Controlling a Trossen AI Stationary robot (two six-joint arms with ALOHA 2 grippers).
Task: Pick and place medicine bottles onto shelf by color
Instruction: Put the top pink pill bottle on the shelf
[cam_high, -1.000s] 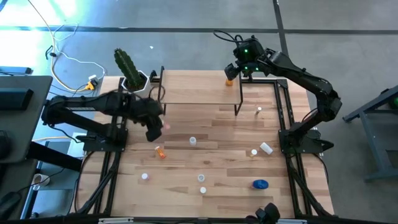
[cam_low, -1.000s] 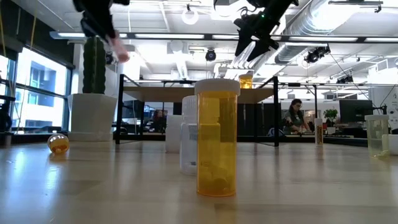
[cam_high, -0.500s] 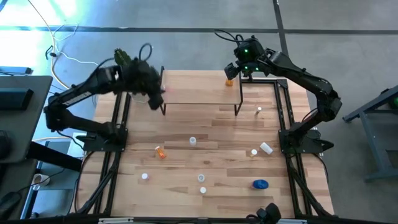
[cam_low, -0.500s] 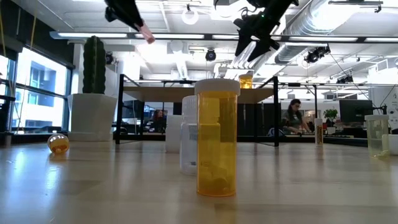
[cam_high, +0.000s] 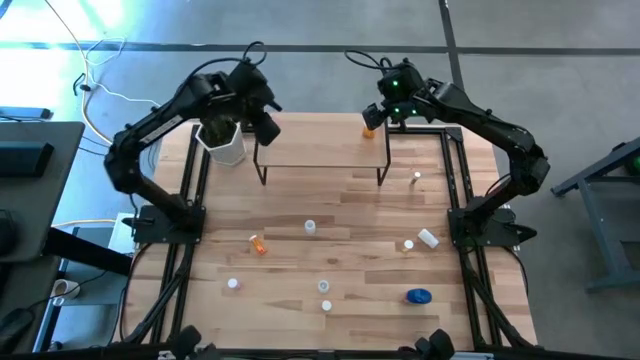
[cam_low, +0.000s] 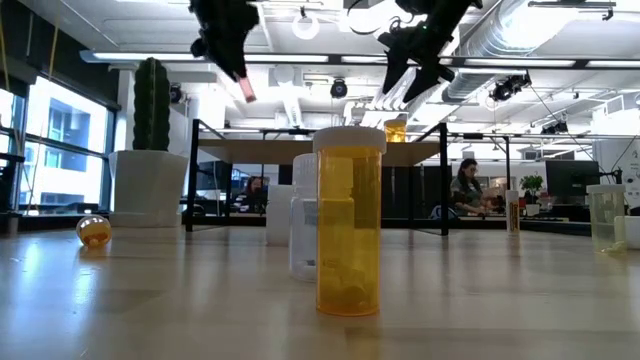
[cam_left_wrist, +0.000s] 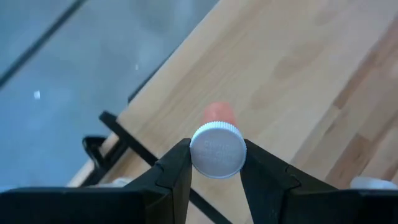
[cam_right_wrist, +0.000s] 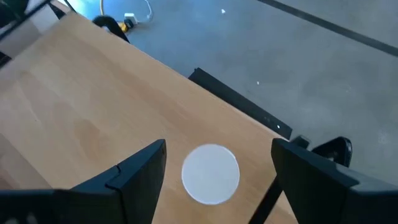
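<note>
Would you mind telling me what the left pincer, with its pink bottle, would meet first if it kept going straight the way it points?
Probably the low light-wood shelf board: the left pincer, shut on the white-capped pink bottle, points down at its corner area. How far above it hangs is unclear.

Embossed lettering on the held bottle's white cap (cam_left_wrist: 217, 150), prob. too blurred to read.

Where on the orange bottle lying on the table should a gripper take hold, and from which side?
The orange bottle lies on its side on the table, so probably from straight above, fingers closing across the middle of its round body, at right angles to its length. Bare wood surrounds it.
</note>
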